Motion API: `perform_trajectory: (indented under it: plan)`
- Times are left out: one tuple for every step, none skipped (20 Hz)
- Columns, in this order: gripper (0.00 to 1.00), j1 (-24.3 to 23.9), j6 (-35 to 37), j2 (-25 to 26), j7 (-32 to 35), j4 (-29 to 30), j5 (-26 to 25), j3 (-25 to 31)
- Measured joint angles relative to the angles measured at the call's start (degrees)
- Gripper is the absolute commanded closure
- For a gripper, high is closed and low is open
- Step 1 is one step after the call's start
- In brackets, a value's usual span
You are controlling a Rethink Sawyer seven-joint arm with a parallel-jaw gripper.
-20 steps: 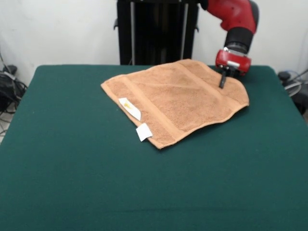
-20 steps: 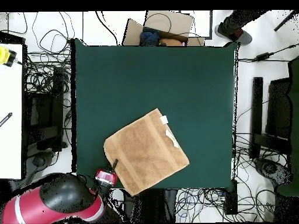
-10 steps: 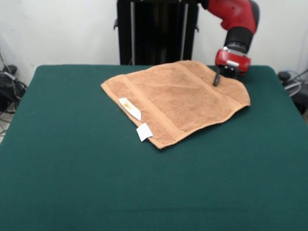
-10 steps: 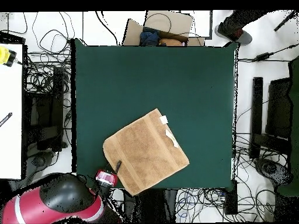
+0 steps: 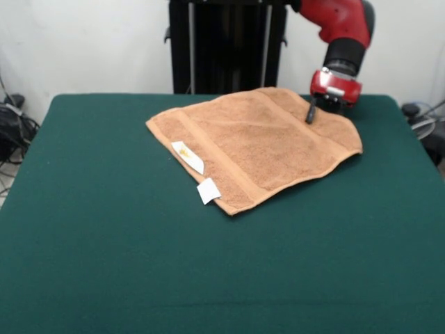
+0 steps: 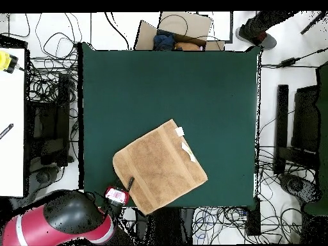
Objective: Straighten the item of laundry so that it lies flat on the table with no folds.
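Note:
The orange-tan towel, the item of laundry (image 5: 257,142), lies spread on the dark green table (image 5: 139,264), turned diagonally, with two white tags (image 5: 188,156) on its near-left edge. Its far right part ripples slightly. My gripper (image 5: 310,117) hangs from the red arm over the towel's far right corner; its dark fingers (image 5: 311,111) are wide open, with the tip touching the cloth. From overhead the towel (image 6: 160,168) sits near the table's (image 6: 166,83) bottom edge, with the gripper (image 6: 130,184) at its lower left corner.
A black pedestal (image 5: 226,45) stands behind the table. Cables (image 6: 51,83) lie on the floor all round. A cardboard box (image 6: 182,29) and a person's shoe (image 6: 259,33) sit past the table's top edge overhead. A white bench (image 6: 11,122) is at the left.
My gripper has opened its fingers, staying almost in place at the towel's far right corner. The towel's right corner shifted very slightly; the rest stayed put.

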Motion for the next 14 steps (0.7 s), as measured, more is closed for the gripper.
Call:
perform_trajectory:
  plan:
    - [0.0, 0.0, 0.0, 0.0, 0.2, 0.0, -0.1, 0.0]
    - [0.0, 0.0, 0.0, 0.0, 0.3, 0.0, -0.2, 0.0]
    - [0.0, 0.0, 0.0, 0.0, 0.5, 0.0, -0.3, 0.0]
    - [0.0, 0.0, 0.0, 0.0, 0.7, 0.0, -0.4, 0.0]
    - [0.0, 0.0, 0.0, 0.0, 0.9, 0.0, -0.5, 0.0]
    - [0.0, 0.1, 0.0, 0.0, 1.0, 0.0, -0.5, 0.0]
    - [0.0, 0.1, 0.0, 0.0, 1.1, 0.0, -0.5, 0.0]
    - [0.0, 0.1, 0.0, 0.0, 1.1, 0.0, -0.6, 0.0]
    - [0.0, 0.2, 0.0, 0.0, 1.2, 0.0, -0.7, 0.0]
    - [0.0, 0.3, 0.0, 0.0, 1.2, 0.0, -0.8, 0.0]
    - [0.0, 0.3, 0.0, 0.0, 1.2, 0.0, -0.9, 0.0]
    - [0.0, 0.4, 0.0, 0.0, 1.2, 0.0, -1.0, 0.0]
    - [0.0, 0.5, 0.0, 0.0, 1.2, 0.0, -1.1, 0.0]
    - [0.0, 0.7, 0.0, 0.0, 1.3, 0.0, -1.1, 0.0]
